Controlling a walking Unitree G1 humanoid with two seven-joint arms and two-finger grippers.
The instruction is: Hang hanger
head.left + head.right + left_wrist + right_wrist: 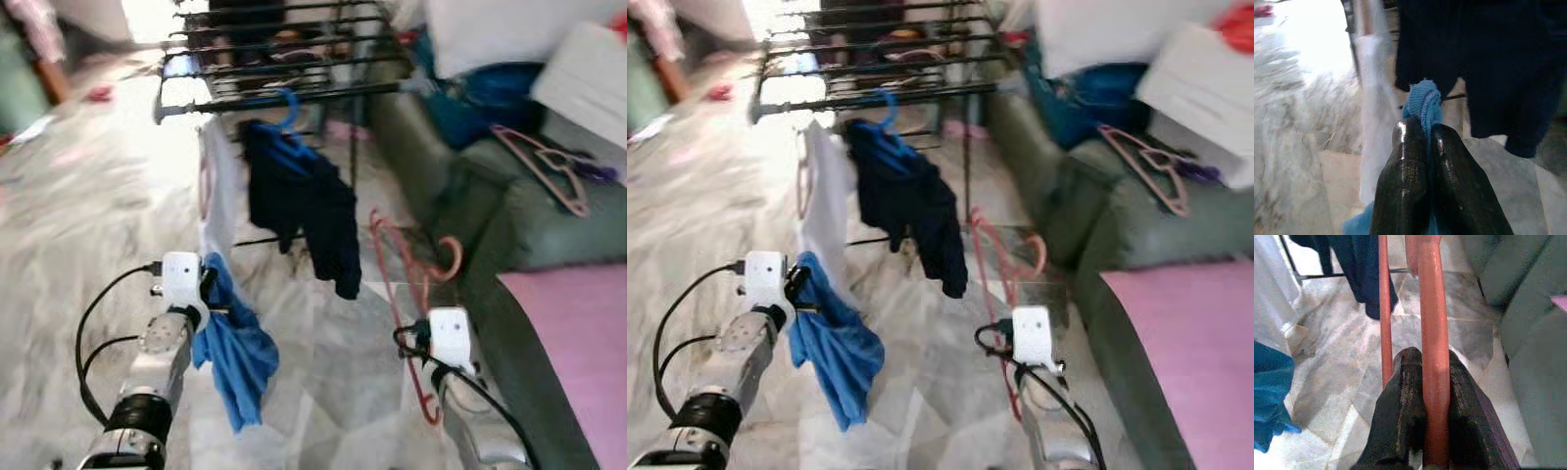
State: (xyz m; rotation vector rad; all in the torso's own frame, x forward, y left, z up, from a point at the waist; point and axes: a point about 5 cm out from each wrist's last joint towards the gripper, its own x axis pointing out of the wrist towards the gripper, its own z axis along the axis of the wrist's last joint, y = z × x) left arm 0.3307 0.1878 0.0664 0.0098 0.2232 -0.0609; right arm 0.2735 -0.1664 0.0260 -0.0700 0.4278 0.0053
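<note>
Low on the right of the head views, the right hand (1422,382) has its two black fingers (1400,401) closed on a bar of the red hanger (407,294), the bar running up between them in the right wrist view. From that grip the hanger stands up over the marble floor (88,225), its hook curling toward the grey sofa (509,225) at the centre right of the frame.

Low on the left, the left hand (1425,134) is pinched shut on a bunched edge of the blue cloth (235,352), which hangs down beside the silver forearm.

Beyond both hands, at the upper middle of the frame, stands the black drying rack (284,59). From its front rail a blue hanger (287,110) carries a dark navy garment (299,196), and a white garment (217,186) hangs just to the left of it.

On the sofa's arm at the upper right lies a pink hanger (549,166). Behind it are a blue bundle (490,98) and a white cushion (490,29). A pink cover (578,343) lies over the sofa seat at the lower right. The head views are slightly blurred.
</note>
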